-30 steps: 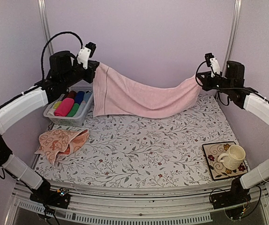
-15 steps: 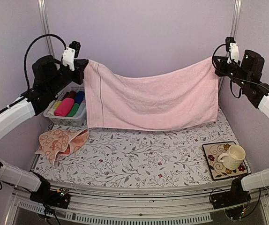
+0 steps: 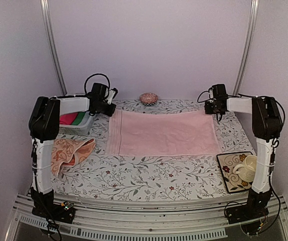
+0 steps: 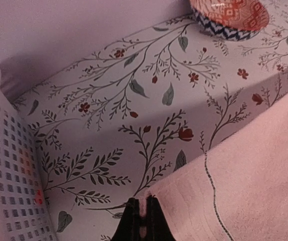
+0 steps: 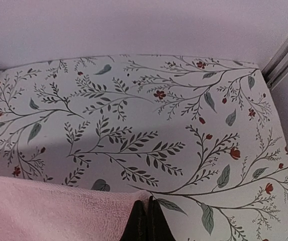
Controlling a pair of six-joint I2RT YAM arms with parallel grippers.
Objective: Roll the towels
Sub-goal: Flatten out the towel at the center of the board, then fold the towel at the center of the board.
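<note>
The plain light pink towel (image 3: 164, 133) is spread out over the flowered tabletop, toward the back, its far edge still held up. My left gripper (image 3: 112, 109) is shut on its far left corner; the left wrist view shows the black fingertips (image 4: 130, 221) pinching the pink towel (image 4: 254, 181). My right gripper (image 3: 212, 111) is shut on the far right corner; the right wrist view shows the pink towel (image 5: 48, 211) held between the fingertips (image 5: 140, 223). The peach-orange patterned towel (image 3: 63, 152) lies crumpled at the left edge of the table.
A white basket (image 3: 79, 126) with small coloured rolled cloths stands at the back left, its wall close beside my left gripper (image 4: 8, 175). A patterned bowl (image 3: 148, 97) sits at the back centre. A mug (image 3: 249, 166) stands on a square plate (image 3: 230, 178) at the front right.
Both arms have come down and gone toward the back. The pink towel, held up hanging between the grippers before, is now being laid down on the table.
</note>
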